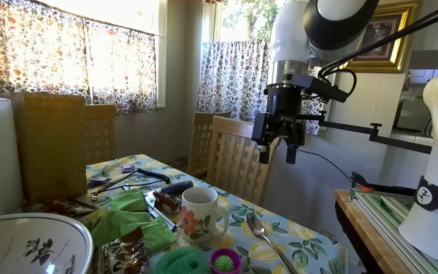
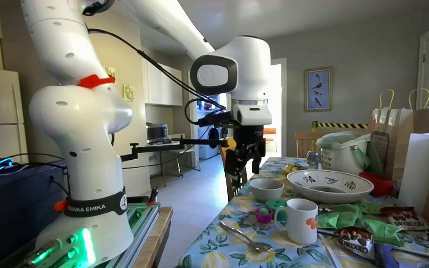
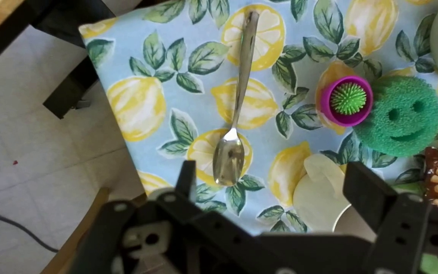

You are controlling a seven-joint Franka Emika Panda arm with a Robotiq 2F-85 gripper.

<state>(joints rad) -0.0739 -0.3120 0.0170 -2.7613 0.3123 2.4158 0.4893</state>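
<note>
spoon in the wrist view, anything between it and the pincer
Nothing visible stands between them: the spoon lies uncovered on the tablecloth, and the open pincer hangs higher, holding nothing. The mug near the spoon's bowl end could perhaps crowd a low approach.

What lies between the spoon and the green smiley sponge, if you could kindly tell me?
The wrist view shows a magenta cup holding a spiky green ball, close beside the sponge; patterned tablecloth lies between cup and spoon.
</note>
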